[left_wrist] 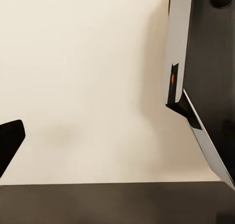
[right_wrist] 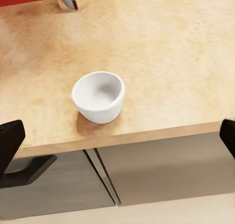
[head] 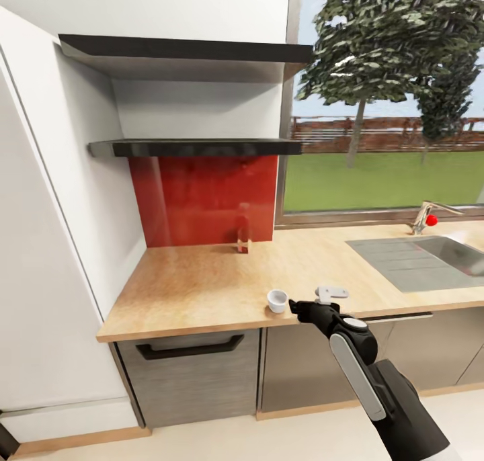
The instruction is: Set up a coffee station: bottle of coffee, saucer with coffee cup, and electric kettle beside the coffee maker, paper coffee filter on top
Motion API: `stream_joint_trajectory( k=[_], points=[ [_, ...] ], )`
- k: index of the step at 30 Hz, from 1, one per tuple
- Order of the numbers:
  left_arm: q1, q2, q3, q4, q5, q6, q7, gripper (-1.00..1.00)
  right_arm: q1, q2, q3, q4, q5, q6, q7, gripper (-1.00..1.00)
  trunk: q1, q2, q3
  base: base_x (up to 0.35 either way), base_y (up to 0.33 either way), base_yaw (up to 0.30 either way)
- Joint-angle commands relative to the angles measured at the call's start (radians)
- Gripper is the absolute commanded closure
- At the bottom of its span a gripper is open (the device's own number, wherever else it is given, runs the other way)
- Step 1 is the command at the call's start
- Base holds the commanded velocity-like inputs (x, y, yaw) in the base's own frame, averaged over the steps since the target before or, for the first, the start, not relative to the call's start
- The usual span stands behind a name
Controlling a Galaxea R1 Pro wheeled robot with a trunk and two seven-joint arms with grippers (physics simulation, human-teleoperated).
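The small white ceramic coffee cup [head: 277, 301] stands upright near the front edge of the light wooden counter [head: 202, 286], apart from the glass bottle of coffee [head: 243, 236] by the red backsplash [head: 202, 199]. The right end effector [head: 294, 306] hovers just beside the cup, fingers spread wide and released. The left end effector [left_wrist: 10, 141] faces the pale floor; whether it is released cannot be told.

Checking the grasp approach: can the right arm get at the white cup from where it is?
Probably yes. The cup sits upright near the countertop's front edge, right in front of the open right gripper, with nothing between them. The bottle stands well back by the red backsplash, out of the way.
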Motion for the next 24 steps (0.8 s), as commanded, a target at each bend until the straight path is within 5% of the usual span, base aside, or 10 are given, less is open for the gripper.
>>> stream_joint_trajectory(
  k=[1, 8, 24],
  points=[
    [0.0, 0.0, 0.008, -0.002, -0.009, -0.001, -0.004, -1.0, -0.001, -0.001, 0.002, -0.001, -0.01, 0.01, -0.01, -1.0, 0.001, -0.001, -0.001, 0.279, 0.196, 0.0],
    [0.0, 0.0, 0.01, -0.001, -0.009, -0.001, -0.003, -1.0, -0.002, 0.0, 0.002, -0.001, -0.009, 0.048, -0.01, -1.0, 0.001, -0.001, -0.001, 0.228, 0.183, 0.0],
    [-0.001, -0.003, 0.007, -0.001, -0.012, -0.001, -0.002, -1.0, -0.001, -0.002, 0.001, 0.001, -0.002, 0.051, -0.01, -1.0, 0.001, -0.001, -0.001, 0.049, 0.011, 0.0]
  ],
)
